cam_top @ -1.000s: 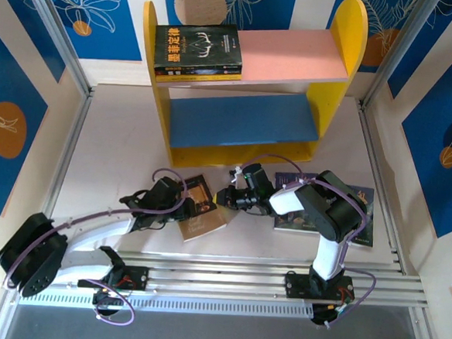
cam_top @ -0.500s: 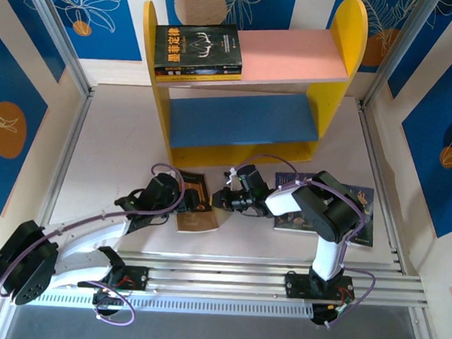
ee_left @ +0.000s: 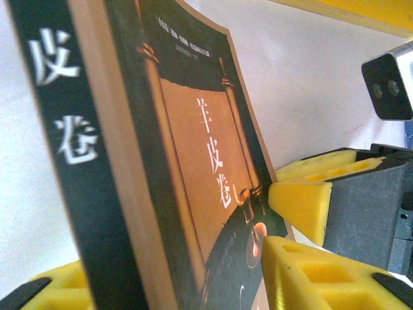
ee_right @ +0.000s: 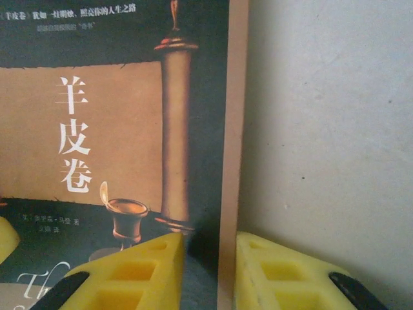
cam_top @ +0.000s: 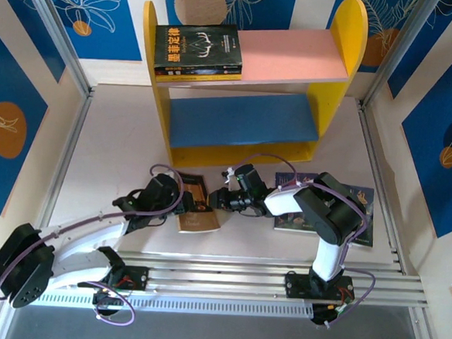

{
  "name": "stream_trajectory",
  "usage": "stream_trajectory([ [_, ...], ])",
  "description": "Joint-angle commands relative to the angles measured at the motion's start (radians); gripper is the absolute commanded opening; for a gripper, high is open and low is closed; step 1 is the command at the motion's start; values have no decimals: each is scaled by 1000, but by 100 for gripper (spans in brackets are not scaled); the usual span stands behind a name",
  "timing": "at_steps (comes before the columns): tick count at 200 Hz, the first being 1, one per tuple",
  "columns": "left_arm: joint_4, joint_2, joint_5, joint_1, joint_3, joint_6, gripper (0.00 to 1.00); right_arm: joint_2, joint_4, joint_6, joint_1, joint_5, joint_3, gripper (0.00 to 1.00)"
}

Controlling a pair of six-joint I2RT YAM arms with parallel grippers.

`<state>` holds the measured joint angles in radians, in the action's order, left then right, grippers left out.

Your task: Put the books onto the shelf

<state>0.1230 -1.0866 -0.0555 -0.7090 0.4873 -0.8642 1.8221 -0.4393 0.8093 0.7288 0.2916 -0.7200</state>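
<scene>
Book [cam_top: 196,208] on table [cam_top: 119,146], 6 o'clock of shelf [cam_top: 245,120], long axis 12–6. It sits at 3 o'clock of left gripper [cam_top: 177,203] and 9 o'clock of right gripper [ee_right: 210,258], both equally near. Left jaws straddle the spine, pinch unclear. Right jaws are slightly parted over the free edge and look unclamped.

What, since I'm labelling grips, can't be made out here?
- Top view: the right arm hides part of the table books; titles unreadable.
- Left wrist view: frame bottom cuts off the left end effector; contact with the brown book unclear.
- Right wrist view: right end effector likewise cut off; grip unclear.
</scene>
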Motion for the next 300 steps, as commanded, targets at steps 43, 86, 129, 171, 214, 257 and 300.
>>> stream_trajectory([
  [43, -17, 23, -1, 8, 20, 18, 27, -31, 269, -58, 11, -25, 31, 40],
  [86, -17, 22, 13, 8, 34, 34, 9, -103, 318, -85, -14, -54, 44, 42],
  [129, -23, 47, 30, 8, 42, 31, 0, -201, 373, -119, -60, -68, 62, 44],
  [171, -25, 75, 48, 8, 61, 33, 0, -301, 412, -142, -124, -67, 96, 44],
  [214, -29, 112, 71, 8, 90, 29, 0, -393, 419, -142, -173, -58, 146, 45],
  [257, -22, 151, 89, 8, 149, 28, 0, -463, 421, -136, -198, -54, 177, 48],
  [300, -68, 181, 83, 8, 221, 18, 0, -538, 403, -105, -213, -31, 192, 49],
])
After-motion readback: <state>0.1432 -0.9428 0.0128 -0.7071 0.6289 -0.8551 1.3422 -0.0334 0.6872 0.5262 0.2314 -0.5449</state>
